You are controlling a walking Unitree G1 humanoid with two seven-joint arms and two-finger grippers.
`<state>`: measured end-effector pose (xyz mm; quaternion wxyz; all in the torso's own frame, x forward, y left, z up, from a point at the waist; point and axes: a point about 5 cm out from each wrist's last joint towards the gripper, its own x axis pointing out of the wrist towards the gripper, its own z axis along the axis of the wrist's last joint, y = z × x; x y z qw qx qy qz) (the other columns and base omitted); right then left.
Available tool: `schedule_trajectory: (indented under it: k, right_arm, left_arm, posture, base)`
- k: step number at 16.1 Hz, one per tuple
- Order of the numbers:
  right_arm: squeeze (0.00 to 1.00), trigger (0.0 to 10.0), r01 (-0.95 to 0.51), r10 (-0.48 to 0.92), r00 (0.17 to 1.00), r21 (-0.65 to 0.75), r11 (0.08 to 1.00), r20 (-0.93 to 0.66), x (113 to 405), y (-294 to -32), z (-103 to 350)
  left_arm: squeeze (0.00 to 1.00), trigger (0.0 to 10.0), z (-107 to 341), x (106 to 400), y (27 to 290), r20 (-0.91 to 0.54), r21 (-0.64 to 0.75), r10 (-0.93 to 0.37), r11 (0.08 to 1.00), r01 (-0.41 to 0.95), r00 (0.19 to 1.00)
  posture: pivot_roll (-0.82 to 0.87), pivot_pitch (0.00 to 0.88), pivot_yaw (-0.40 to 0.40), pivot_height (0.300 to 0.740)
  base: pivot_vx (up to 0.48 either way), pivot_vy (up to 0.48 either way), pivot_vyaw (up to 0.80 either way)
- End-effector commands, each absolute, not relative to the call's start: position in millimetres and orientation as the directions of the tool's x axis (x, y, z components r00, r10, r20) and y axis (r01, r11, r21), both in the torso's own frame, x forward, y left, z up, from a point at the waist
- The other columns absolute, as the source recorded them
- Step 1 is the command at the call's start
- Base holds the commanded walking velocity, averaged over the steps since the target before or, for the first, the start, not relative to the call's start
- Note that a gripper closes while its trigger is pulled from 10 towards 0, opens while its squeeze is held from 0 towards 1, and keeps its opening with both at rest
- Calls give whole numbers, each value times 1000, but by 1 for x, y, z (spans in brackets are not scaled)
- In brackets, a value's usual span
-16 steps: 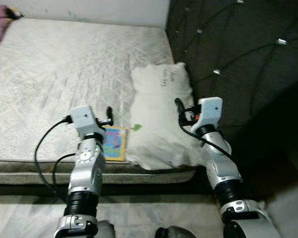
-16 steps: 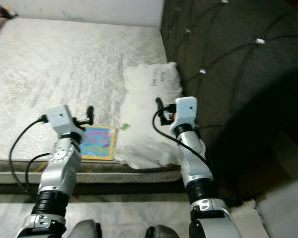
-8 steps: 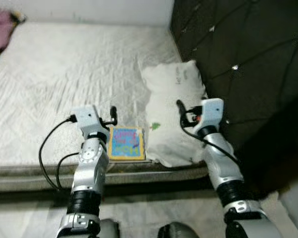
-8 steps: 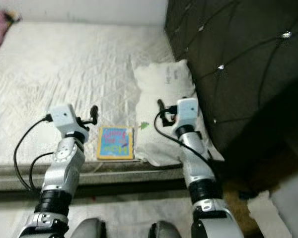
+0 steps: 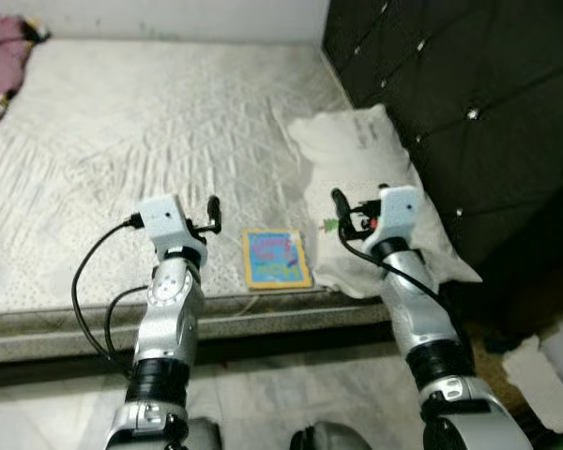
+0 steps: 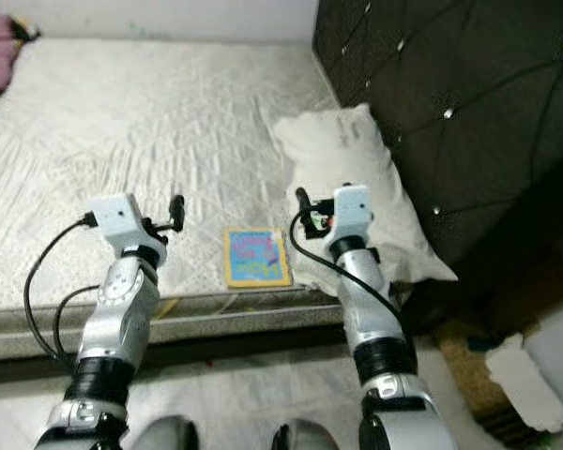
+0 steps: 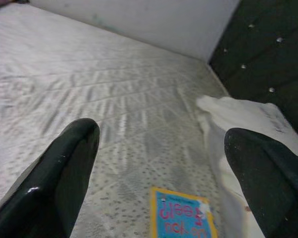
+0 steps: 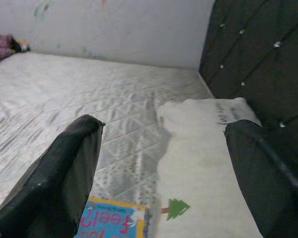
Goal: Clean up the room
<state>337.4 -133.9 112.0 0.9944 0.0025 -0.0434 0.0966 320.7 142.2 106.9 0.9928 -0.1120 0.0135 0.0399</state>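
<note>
A colourful book (image 5: 278, 259) lies flat on the bare mattress (image 5: 122, 141), near its front edge and just beside a white pillow (image 5: 375, 178) that rests against the dark tufted headboard (image 5: 469, 94). Both grippers are held raised above the front of the bed: the left gripper (image 7: 159, 163) spread wide and empty, the right gripper (image 8: 164, 168) likewise spread wide with nothing held, the book showing low between each pair of fingers. The book is judged the likely next thing to be cleared, though nothing is yet grasped. Trouble could come from its flatness: long fingers brought straight down may slide off the cover, or push it toward the edge and off onto the floor. A pinch placed too far right could catch the pillow's corner instead. A pink cloth (image 5: 5, 56) lies at the far left corner of the mattress, well apart. No container is seen, so where the book should go cannot be told.
</note>
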Motion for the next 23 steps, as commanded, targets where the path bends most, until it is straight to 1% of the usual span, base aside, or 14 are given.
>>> schedule_trajectory:
  k: [1,2,5,19,21,23]
  right_arm:
    - [0,10000,-204,203,973,-5,979,109,340,-129,118]
    - [0,10000,-204,203,973,-5,979,109,340,-129,118]
    - [0,10000,-202,202,974,-4,979,108,340,-129,118]
    - [0,10000,-203,202,973,-4,979,107,340,-129,118]
    - [0,10000,-204,203,973,-4,979,107,341,-129,118]
    - [0,10000,-205,204,973,-3,979,106,340,-129,117]
  left_arm:
    - [0,10000,109,320,143,-17,-225,72,972,-74,997]
    - [0,10000,109,320,143,-17,-225,72,972,-74,997]
    - [0,10000,110,320,143,-10,-227,65,972,-65,998]
    - [0,10000,109,320,143,-14,-229,53,972,-55,998]
    - [0,10000,107,321,144,-34,-216,105,970,-110,994]
    - [0,10000,106,321,142,-38,-242,84,966,-91,996]
  posture:
    - [-22,57,-71,740]
    - [-22,57,-71,740]
    - [-22,58,-69,740]
    - [-22,59,-69,740]
    - [-22,59,-69,740]
    - [-18,52,-69,740]
  base:
    - [0,0,0]
    - [0,0,0]
    - [323,0,0]
    - [374,0,0]
    - [0,0,0]
    - [0,0,0]
